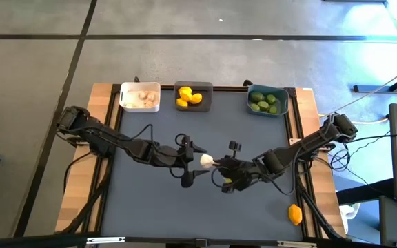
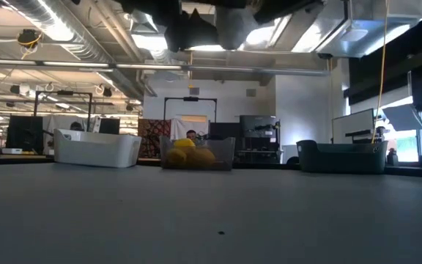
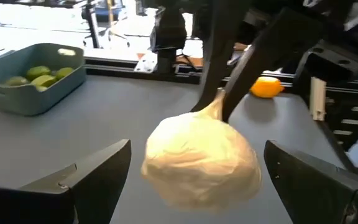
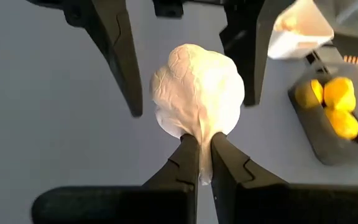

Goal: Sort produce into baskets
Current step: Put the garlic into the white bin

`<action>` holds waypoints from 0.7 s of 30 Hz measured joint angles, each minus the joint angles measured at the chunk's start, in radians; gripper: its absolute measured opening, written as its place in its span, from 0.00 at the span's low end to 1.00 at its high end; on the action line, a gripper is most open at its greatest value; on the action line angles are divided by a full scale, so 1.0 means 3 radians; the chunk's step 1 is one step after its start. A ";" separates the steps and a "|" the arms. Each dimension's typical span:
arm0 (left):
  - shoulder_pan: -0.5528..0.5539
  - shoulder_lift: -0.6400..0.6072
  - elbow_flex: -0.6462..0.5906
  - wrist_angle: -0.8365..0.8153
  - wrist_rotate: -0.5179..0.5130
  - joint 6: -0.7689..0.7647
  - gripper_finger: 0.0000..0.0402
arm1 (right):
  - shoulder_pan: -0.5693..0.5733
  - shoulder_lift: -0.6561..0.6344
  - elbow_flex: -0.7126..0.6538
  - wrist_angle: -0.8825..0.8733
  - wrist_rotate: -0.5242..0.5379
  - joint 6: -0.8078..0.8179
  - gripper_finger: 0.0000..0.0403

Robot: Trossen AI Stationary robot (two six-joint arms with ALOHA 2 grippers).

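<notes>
Your garlic bulb (image 4: pixel 197 93), papery, lumpy and white, hangs mid-tabletop, pinched by its stem in the right claw (image 4: pixel 199 152). The left claw (image 3: pixel 194 180) stands spread wide around it, touching nothing: a handover, I judge. Next, close the left on the bulb, release the right, then carry it to the white basket (image 1: pixel 140 97).
</notes>
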 joint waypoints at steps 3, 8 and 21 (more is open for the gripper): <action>-0.0016 0.0000 0.0000 0.0006 0.0040 0.0012 0.87 | 0.0001 0.0000 0.0000 0.0142 -0.0003 -0.0126 0.05; -0.0013 0.0000 0.0000 0.0028 0.0053 0.0013 0.74 | 0.0001 0.0000 0.0000 0.0260 -0.0026 -0.0236 0.05; -0.0016 -0.0009 0.0000 -0.0021 0.0053 0.0092 0.55 | 0.0003 -0.0006 0.0013 0.0247 -0.0129 -0.0106 0.25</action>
